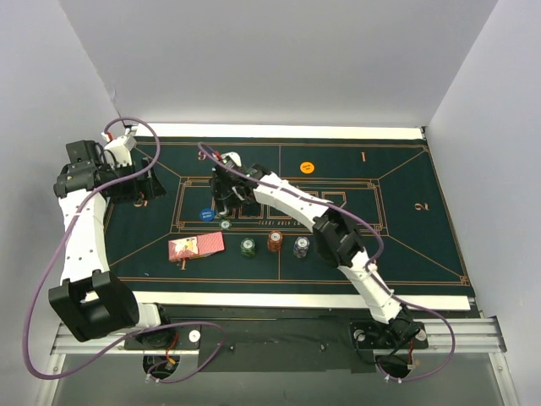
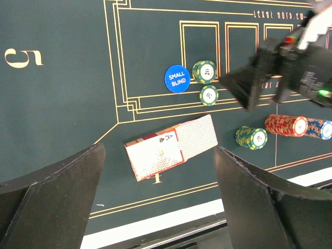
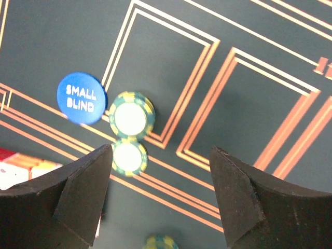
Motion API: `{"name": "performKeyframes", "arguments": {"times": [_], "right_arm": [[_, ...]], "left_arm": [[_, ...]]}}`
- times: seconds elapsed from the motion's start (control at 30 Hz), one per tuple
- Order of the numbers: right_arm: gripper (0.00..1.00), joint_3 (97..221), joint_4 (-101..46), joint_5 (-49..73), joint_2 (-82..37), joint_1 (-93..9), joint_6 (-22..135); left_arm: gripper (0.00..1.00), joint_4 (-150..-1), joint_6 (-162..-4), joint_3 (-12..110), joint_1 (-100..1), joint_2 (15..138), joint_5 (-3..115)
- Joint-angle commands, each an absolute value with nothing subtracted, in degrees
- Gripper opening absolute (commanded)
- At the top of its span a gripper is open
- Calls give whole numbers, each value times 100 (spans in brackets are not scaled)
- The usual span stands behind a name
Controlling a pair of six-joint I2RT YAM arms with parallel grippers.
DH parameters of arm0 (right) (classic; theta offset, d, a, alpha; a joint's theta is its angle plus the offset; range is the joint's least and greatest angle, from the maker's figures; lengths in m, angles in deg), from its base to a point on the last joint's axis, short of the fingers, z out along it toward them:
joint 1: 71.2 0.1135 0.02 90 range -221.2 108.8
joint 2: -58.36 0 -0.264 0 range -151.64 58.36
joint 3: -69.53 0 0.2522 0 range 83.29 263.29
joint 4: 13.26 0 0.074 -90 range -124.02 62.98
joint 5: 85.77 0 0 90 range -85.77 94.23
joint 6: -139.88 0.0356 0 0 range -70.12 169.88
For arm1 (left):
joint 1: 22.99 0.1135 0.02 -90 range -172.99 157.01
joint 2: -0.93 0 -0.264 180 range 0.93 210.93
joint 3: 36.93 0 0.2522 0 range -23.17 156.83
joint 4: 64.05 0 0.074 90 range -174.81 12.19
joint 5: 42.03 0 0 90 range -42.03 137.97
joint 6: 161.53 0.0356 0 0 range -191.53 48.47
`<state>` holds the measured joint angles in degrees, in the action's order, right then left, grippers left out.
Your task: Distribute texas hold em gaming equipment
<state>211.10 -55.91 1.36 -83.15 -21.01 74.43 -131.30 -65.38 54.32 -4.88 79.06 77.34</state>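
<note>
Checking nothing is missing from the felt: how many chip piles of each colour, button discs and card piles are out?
Green chip piles: 3
Red-orange chip piles: 1
Grey-purple chip piles: 1
Button discs: 2
Card piles: 1
Total: 8
</note>
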Motion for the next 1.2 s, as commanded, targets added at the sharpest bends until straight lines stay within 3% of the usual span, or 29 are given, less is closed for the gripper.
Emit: {"name": "performKeyframes", "arguments": {"times": [0.0, 0.3, 0.67, 1.17], "right_arm": [[72, 20338, -5699, -201, -6867, -2119, 7238], [82, 18297, -5576, -254, -5844, -1531, 6860], [86, 18067, -5559, -95, -6002, -1258, 6956], [63, 17610, -5401, 54, -6196, -1240, 7132]], "left_arm": [[97, -13204, -6573, 5716, -383, 7661, 7979], [97, -13300, -6565, 5602, -357, 7423, 8014], [97, -13371, -6521, 5628, -348, 7353, 7918], [97, -13406, -6503, 5716, -348, 7353, 7882]]}}
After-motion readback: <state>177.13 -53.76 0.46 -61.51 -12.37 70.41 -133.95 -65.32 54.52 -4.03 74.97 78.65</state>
